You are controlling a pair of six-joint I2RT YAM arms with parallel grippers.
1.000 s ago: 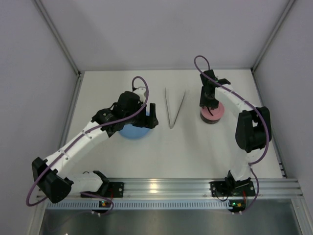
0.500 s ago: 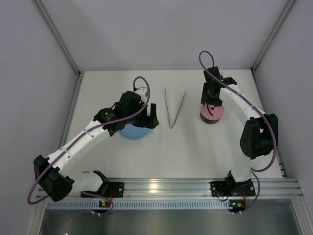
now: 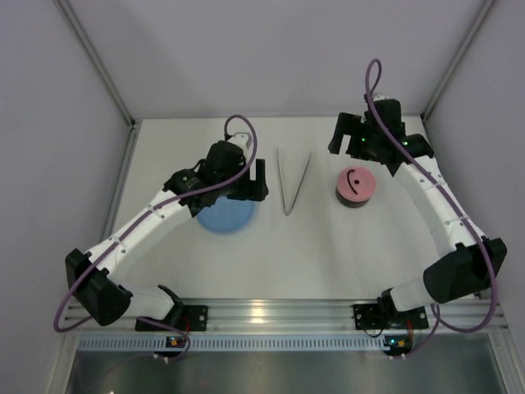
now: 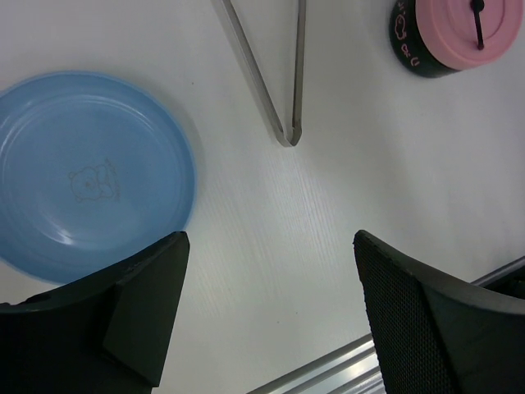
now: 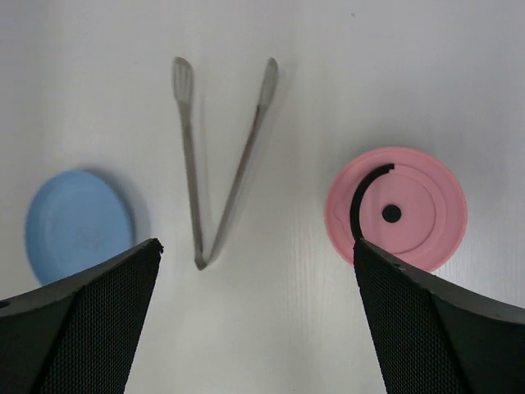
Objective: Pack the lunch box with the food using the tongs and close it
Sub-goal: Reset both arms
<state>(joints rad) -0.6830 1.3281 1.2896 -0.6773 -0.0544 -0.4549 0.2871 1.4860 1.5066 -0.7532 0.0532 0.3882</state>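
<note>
Left fingers (image 4: 139,316): apart, empty
Right fingers (image 5: 86,328): apart, empty
Risk: pink lid (image 4: 459,33) possibly unseated on lunch box (image 4: 402,43), slipping off

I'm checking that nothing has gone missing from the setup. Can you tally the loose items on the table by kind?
Blue plate: 1
Tongs: 1
Lunch box with pink lid on: 1
Total: 3

I judge this a robotics lab test cell: a white table (image 3: 328,254) boxed in on three sides by plain grey panel walls (image 3: 271,49) on metal corner posts (image 3: 94,61), with the left arm (image 3: 143,230) and right arm (image 3: 435,205) bolted to an aluminium rail (image 3: 279,312) at its near edge
</note>
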